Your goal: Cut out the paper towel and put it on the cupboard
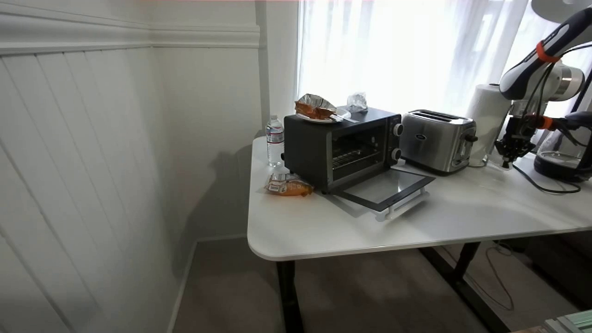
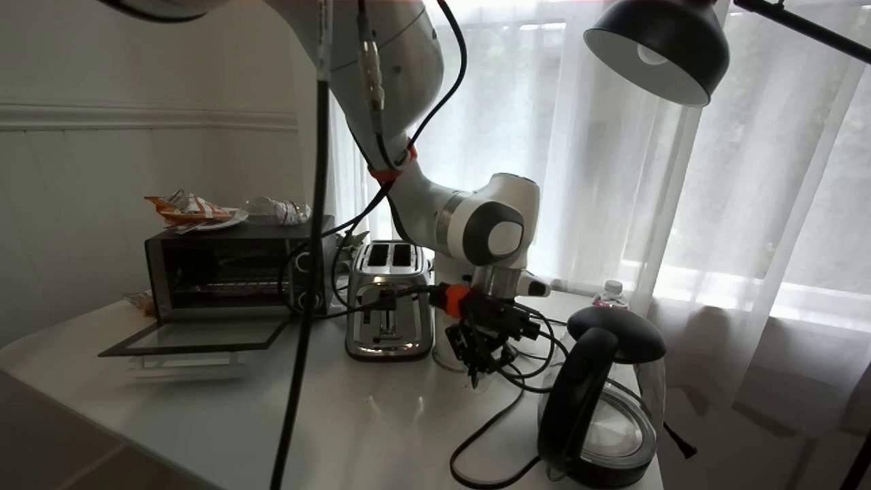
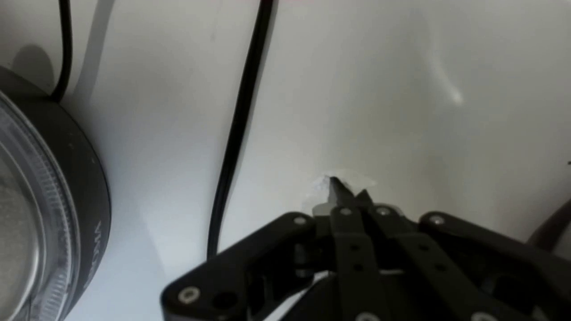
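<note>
The single black gripper (image 3: 346,192) has its two fingers brought together on one thin white torn sheet of paper towel (image 3: 318,191), above one large white tabletop with rounded corners (image 1: 323,226); whether the sheet touches that surface, I cannot tell. One tall white cylindrical roll of paper towel (image 1: 484,113) stands on the tabletop just beside one silver metal toaster (image 1: 430,141), which has two slots. Near it sits one black box-shaped toaster oven (image 1: 305,145), door down, two round knobs showing. Two clear plastic bottles are visible: one bottle (image 1: 275,144) beside the oven, another bottle (image 2: 612,297) behind one black-handled glass kettle (image 2: 582,395).
</note>
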### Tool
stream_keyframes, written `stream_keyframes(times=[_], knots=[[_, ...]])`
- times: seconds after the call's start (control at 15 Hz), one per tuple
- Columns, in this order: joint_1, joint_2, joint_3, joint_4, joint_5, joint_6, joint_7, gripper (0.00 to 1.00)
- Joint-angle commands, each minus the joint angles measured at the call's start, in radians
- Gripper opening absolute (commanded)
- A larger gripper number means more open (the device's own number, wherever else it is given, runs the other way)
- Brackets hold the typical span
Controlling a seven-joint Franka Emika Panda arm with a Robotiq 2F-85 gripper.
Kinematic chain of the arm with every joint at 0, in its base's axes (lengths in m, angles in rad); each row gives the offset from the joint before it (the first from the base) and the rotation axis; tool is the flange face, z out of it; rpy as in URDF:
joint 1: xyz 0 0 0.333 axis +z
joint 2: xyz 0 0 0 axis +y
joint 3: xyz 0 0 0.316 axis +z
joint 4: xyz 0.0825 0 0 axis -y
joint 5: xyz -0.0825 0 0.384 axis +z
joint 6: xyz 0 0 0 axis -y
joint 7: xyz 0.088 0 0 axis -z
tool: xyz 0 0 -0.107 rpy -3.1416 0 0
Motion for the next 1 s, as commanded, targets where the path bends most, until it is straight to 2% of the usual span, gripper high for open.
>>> stream_keyframes(times=[0.0, 0.2, 0.93], knots=[[0.000, -0.052, 0.014, 0.029, -0.008, -0.035, 0.015, 0.00], [0.000, -0.113, 0.012, 0.050, -0.011, -0.039, 0.014, 0.00], [-0.002, -0.297, -0.027, 0.008, -0.006, -0.013, 0.021, 0.00]])
